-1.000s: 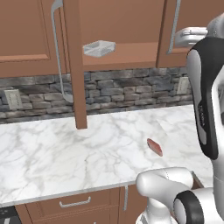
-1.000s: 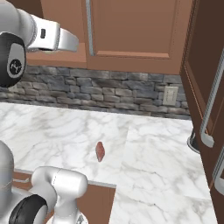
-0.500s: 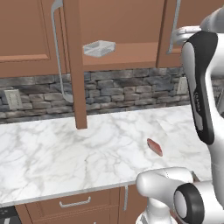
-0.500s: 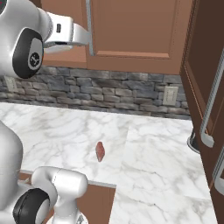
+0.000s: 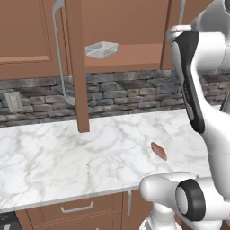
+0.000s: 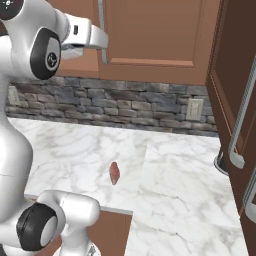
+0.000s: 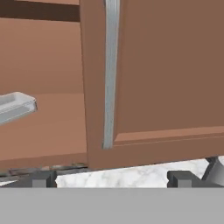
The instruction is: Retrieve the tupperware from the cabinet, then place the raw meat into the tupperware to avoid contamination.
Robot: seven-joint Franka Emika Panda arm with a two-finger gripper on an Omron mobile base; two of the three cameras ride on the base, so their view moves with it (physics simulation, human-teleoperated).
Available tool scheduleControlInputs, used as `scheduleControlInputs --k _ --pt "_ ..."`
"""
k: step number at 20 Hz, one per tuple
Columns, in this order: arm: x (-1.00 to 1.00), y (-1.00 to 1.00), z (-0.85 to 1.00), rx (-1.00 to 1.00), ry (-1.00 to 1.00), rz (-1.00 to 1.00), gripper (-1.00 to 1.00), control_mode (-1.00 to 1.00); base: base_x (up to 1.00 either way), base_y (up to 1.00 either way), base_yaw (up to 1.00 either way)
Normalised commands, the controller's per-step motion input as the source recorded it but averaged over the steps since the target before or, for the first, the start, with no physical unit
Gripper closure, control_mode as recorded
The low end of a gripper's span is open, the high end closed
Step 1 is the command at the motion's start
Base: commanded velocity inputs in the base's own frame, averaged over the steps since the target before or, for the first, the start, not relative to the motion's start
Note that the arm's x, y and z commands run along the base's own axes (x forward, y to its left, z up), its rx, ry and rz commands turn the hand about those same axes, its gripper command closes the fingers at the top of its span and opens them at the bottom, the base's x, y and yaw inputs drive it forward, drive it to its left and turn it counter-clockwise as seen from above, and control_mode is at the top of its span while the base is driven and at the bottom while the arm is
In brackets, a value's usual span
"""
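One tool [image 7: 111, 178], jaws wide, empty, faces closed cabinet [image 7: 166, 70] door. Tupperware [image 7: 15, 107] sits on open shelf [image 7: 48, 127], off to tool's left. Raw meat [image 5: 158, 151] near worktop [image 5: 67, 157] middle.
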Motion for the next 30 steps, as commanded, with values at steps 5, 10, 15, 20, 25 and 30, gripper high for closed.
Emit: scheduleControlInputs --k 5,10,15,20,25,30 --pt "0.45 0.0 -0.05 0.05 0.0 0.0 -1.0 -1.0 0.0 0.0 0.0" --pt "0.41 -0.01 -0.03 0.04 0.01 0.0 -1.0 -1.0 0.0 0.0 0.0" --pt "0.26 -0.06 -0.17 0.0 0.0 0.0 -1.0 -1.0 0.0 0.0 0.0" --pt "0.23 -0.11 -0.24 0.0 0.0 0.0 -1.0 -1.0 0.0 0.0 0.0" --pt "0.22 -0.07 -0.18 0.0 0.0 0.0 -1.0 -1.0 0.0 0.0 0.0" --pt "0.22 0.0 -0.22 0.0 0.0 0.0 -1.0 -1.0 0.0 0.0 0.0"
